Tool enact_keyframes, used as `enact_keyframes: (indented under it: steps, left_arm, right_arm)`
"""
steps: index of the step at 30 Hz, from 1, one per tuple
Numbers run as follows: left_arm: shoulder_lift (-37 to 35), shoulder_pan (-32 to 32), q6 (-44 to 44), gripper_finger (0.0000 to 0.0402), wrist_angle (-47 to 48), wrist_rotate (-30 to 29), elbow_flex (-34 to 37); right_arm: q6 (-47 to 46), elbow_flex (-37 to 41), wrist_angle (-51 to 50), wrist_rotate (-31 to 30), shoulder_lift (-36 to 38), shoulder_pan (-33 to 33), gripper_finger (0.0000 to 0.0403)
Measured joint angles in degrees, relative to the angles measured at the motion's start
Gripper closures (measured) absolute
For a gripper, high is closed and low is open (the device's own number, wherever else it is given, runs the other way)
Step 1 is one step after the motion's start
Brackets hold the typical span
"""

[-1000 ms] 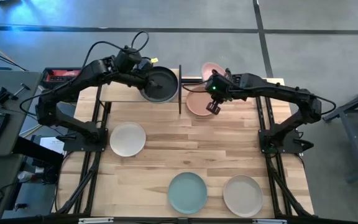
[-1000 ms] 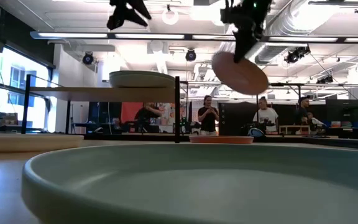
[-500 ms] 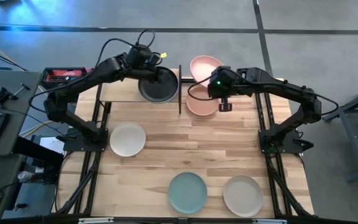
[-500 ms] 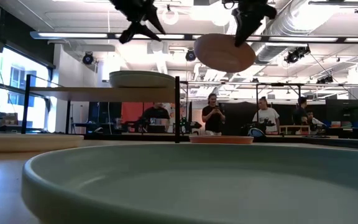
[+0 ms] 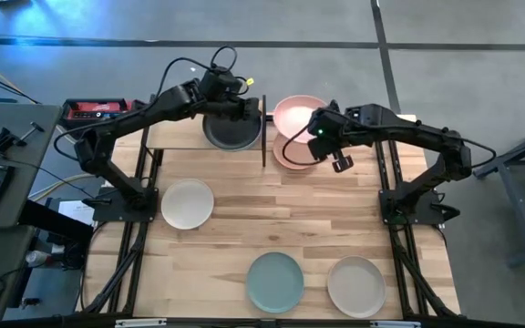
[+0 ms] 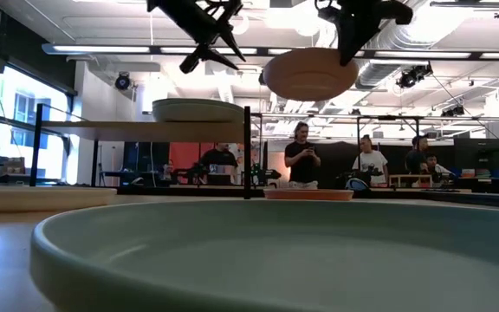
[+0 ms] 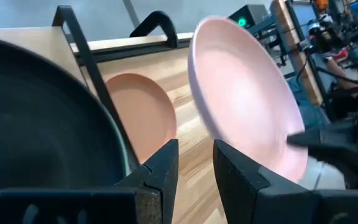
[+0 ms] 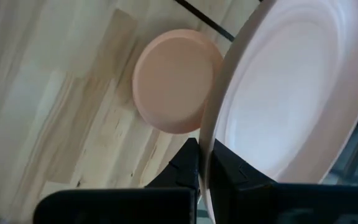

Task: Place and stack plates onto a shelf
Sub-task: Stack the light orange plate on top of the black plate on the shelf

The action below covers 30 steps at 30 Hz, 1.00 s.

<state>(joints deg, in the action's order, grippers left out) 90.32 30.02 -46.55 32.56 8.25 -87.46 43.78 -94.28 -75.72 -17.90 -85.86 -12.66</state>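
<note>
A black plate (image 5: 231, 125) rests on the shelf (image 5: 179, 137) at the table's far left. My left gripper (image 7: 194, 158) hovers open above the black plate's right rim, nothing between its fingers. My right gripper (image 8: 205, 158) is shut on a pink plate (image 5: 297, 114), held in the air right of the shelf. Below it a salmon plate (image 5: 292, 155) lies flat on the tabletop. In the low view the pink plate (image 6: 310, 74) hangs about level, higher than the shelf board (image 6: 145, 128). My right gripper pinches the pink plate's rim (image 8: 211, 146) between its two fingers, one on the upper face and one on the underside. The fingers slant down at it from the table's right. The plate is lifted clear and about level above the salmon plate.
The shelf's black post (image 5: 263, 132) stands between the black plate and the pink one. A white plate (image 5: 187, 202) lies left of centre. A teal plate (image 5: 275, 281) and a beige plate (image 5: 356, 284) sit near the front edge. People stand in the room beyond.
My right gripper has rolled its wrist and risen a little, bringing the pink plate from steeply tilted to about level and somewhat toward the shelf. My left gripper has gone toward the table's right along the shelf, sinking slightly and rolling, to the black plate's right rim.
</note>
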Motion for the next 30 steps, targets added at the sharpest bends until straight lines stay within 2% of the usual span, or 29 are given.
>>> enact_keyframes:
  steps: [11, 30]
  left_arm:
    - [0.85, -0.95, -2.47, 0.0312, -0.09, 0.07, -0.02]
    - [1.03, -2.76, -3.78, 0.0312, 0.12, -0.52, -0.02]
  right_arm:
    - [5.30, 0.00, 0.24, -0.69, 0.00, 3.75, 0.0403]
    - [8.89, 0.00, 4.24, -0.78, 0.00, 4.90, 0.0403]
